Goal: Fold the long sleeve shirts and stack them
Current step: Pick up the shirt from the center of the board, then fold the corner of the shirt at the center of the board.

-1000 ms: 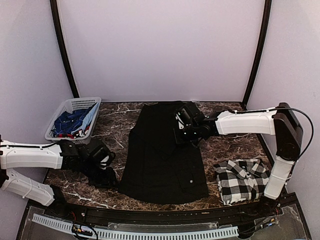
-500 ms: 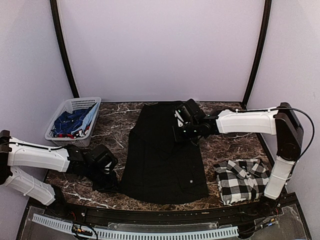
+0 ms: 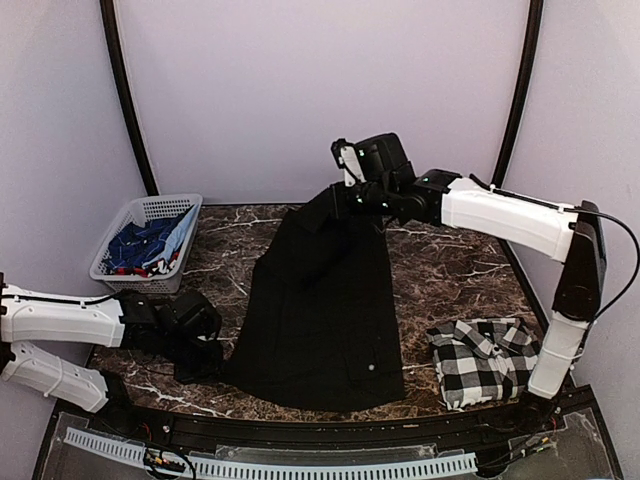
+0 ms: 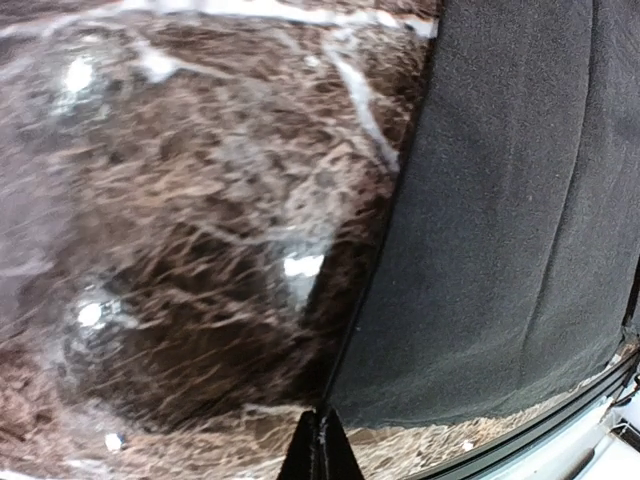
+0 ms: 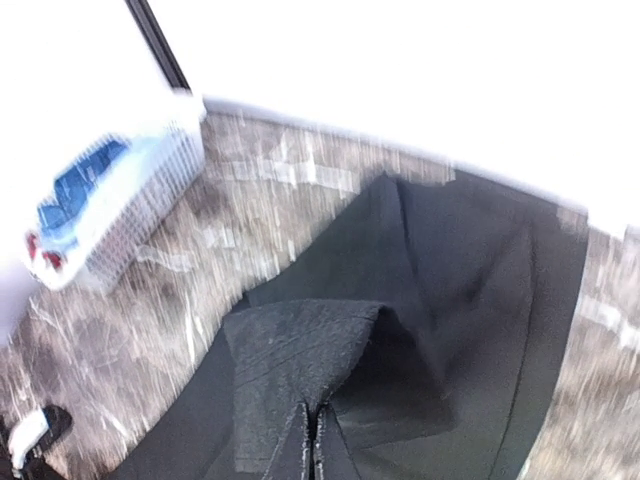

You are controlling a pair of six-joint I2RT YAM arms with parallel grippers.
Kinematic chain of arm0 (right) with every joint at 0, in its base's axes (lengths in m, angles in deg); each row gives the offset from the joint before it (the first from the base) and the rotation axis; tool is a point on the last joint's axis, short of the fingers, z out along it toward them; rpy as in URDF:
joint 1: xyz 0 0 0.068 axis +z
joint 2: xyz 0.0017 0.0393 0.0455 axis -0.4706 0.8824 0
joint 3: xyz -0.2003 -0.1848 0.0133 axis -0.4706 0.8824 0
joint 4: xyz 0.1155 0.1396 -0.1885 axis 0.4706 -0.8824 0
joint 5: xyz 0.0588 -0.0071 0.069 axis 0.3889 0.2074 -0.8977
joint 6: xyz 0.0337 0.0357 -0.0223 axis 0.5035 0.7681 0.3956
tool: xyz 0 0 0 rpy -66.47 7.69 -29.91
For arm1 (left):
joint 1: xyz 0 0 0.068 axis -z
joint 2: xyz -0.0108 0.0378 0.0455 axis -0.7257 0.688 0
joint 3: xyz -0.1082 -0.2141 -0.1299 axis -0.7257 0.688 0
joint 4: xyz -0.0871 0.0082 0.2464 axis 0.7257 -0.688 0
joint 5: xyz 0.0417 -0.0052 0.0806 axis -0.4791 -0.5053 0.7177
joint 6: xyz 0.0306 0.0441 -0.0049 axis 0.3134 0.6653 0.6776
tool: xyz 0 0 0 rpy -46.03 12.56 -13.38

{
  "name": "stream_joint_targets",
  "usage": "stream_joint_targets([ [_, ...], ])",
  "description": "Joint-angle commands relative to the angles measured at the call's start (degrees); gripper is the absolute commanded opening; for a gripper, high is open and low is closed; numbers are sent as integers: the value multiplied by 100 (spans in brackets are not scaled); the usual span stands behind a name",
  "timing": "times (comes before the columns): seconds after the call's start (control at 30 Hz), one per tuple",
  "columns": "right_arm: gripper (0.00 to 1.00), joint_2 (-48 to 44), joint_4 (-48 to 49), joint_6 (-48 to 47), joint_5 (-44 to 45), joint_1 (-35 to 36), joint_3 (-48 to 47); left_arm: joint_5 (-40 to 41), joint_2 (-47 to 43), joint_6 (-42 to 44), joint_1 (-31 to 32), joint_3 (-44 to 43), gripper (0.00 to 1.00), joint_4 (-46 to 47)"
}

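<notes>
table (image 3: 450, 270): dark brown marble with white veins; everything below lies on it.
black shirt (image 3: 320, 320): the largest thing on the table, spread lengthwise down the middle, with its hem towards the arm bases. Its far right part is raised off the marble and hangs in a loose fold, while the rest lies flat. A small white button shows near the hem.
right arm (image 3: 500, 215): reaches from the right side across to the shirt's far end, above the table.
left arm (image 3: 60, 320): lies low along the near left edge, pointing at the shirt's near left corner.
checked shirt (image 3: 485, 362): black and white, folded into a compact bundle at the near right, well apart from the black shirt.
basket (image 3: 150, 207): white plastic lattice, far left corner, holding blue clothes (image 3: 140, 245).
right gripper (image 5: 310, 432): fingers pressed together on a fold of the black shirt, holding it up.
left gripper (image 4: 318, 445): fingertips together on the black shirt's near left corner, low on the marble.
</notes>
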Motion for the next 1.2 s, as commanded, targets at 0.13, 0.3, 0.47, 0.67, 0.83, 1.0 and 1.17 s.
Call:
stream_joint_targets([
  [0.13,0,632,1085,-1310,140,-153,-1453,510,-611,-50,15,-9,0,-1406],
  [0.3,0,925,1971,-2041,294,-245,-1731,396,-495,660,15,-580,0,-1306],
  [0.47,0,1175,2318,-2183,47,-673,-2154,11,100,1644,129,-1512,0,-1138],
  [0.67,0,959,2705,-2030,-451,-983,-2257,-522,925,2512,412,-2438,0,-958],
  [0.83,0,707,2853,-2104,-484,-1105,-2122,-841,1775,2959,756,-2965,0,-804],
  [1.0,0,462,2896,-2025,-525,-1351,-1874,-1191,2252,3176,905,-3369,0,-674],
  [1.17,0,173,3024,-1929,-590,-1551,-1499,-1500,2655,3435,1042,-3701,0,-625],
])
